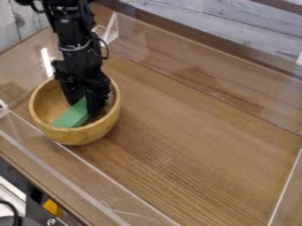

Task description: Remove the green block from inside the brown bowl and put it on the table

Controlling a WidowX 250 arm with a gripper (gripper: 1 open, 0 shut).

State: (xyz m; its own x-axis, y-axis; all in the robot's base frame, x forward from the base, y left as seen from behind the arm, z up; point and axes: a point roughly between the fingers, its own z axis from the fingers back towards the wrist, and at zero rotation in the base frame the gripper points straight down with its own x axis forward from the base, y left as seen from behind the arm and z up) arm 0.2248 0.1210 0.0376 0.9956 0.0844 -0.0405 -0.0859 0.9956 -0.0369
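The brown bowl sits at the left of the table, near the front plastic wall. Inside it lies the green block, tilted against the bowl's inner wall. My black gripper reaches straight down into the bowl, its fingers drawn together around the block's upper end. The block's top end is hidden behind the fingers.
Low clear plastic walls edge the table on all sides. A white plank wall runs behind. Dark equipment with a yellow label sits below the front edge at lower left.
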